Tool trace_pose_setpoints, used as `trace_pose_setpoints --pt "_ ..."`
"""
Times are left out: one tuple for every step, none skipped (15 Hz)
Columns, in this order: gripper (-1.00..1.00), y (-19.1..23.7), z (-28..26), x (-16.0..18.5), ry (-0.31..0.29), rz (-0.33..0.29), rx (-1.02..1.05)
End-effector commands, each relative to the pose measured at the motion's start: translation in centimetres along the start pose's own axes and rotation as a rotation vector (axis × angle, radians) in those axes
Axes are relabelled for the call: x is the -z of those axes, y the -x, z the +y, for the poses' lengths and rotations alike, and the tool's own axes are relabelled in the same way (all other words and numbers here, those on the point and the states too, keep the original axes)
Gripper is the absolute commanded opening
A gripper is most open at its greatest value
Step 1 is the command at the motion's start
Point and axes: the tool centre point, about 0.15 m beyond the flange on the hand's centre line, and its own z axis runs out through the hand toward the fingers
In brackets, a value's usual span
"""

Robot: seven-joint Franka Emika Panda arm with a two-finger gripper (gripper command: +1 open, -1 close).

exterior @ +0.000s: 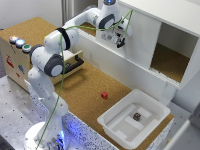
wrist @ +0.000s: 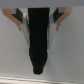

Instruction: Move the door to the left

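one door, one gripper, one red cube

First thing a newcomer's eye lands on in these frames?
The white arm reaching across the cork table, its gripper up against the white sliding door of the cabinet; to the exterior view's right of the door, the cabinet stands open on a cork shelf. Next, a small red block alone on the cork, and a white tray at the table's near edge holding a small dark cube.
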Motion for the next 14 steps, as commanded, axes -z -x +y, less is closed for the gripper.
trace_pose_setpoints --pt "-1.00 -5.7 -4.6 -3.5 0.069 0.037 0.046" --pt "-1.00 -5.8 -5.1 -3.5 0.065 0.039 0.052" --pt "-1.00 -5.9 -5.6 -3.5 0.062 0.041 0.060" --pt "-1.00 -6.0 -6.1 -3.5 0.059 0.041 0.070" --pt "-1.00 -6.1 -6.6 -3.5 0.054 0.043 0.080" --pt "-1.00 -6.3 -7.2 -3.4 0.055 0.046 0.091" --pt "-1.00 -6.4 -7.6 -3.4 0.052 0.047 0.099" --pt "-1.00 -6.7 -8.4 -3.4 0.049 0.051 0.114" --pt "-1.00 -6.9 -9.0 -3.3 0.046 0.054 0.127" --pt "-1.00 -7.0 -9.4 -3.3 0.044 0.055 0.136" --pt "-1.00 -7.1 -9.9 -3.3 0.040 0.057 0.147" --pt "-1.00 -7.3 -10.4 -3.3 0.036 0.058 0.158" --pt "-1.00 -7.5 -11.0 -3.2 0.032 0.061 0.172" --pt "-1.00 -7.5 -11.3 -3.2 0.030 0.062 0.177"
